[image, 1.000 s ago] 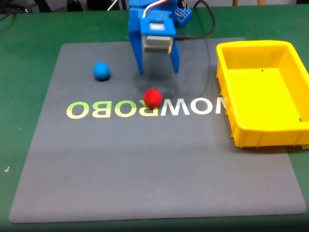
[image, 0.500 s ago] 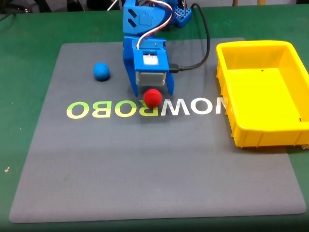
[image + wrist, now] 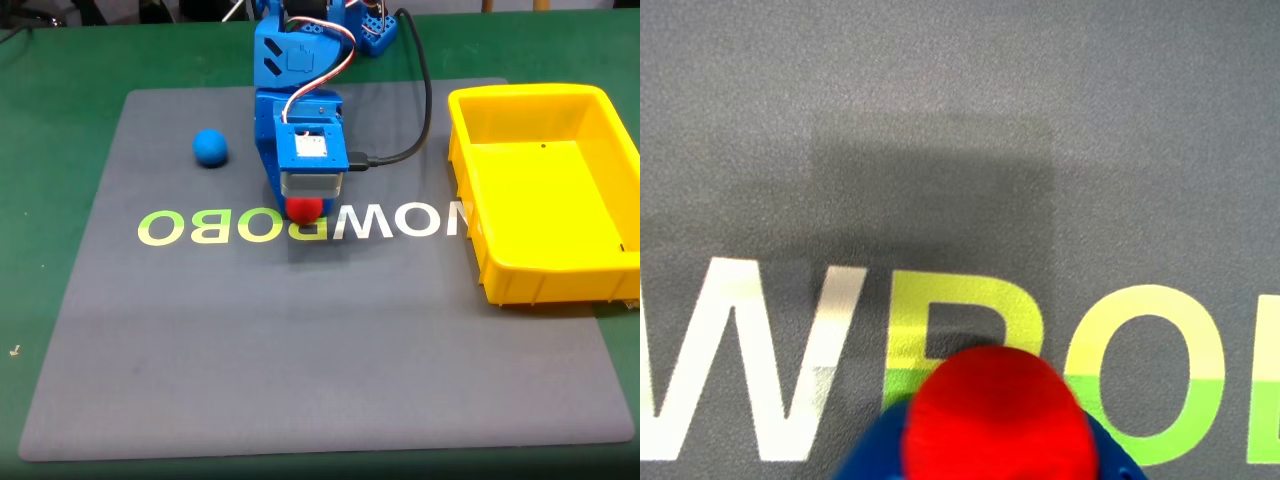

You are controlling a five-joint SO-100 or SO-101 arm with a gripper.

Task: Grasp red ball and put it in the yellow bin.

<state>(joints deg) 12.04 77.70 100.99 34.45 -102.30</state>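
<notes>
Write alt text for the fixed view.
A blue gripper reaches down over a red ball at the middle of a grey mat printed with upside-down lettering. A blue ball sits toward the upper left; an empty yellow bin lies at the right edge.

Red ball (image 3: 304,208), blue ball (image 3: 210,147), yellow bin (image 3: 470,193), grey mat (image 3: 300,350) (green-and-white lettering), blue pincer (image 3: 304,205).

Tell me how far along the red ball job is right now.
Done: the gripper is down on the grey mat with the red ball between its fingers; in the wrist view blue finger parts flank the ball. In hand: the grasp; I can't tell whether it is closed. Left: lift, carry right to the yellow bin, which has no ball in it, and release.
</notes>
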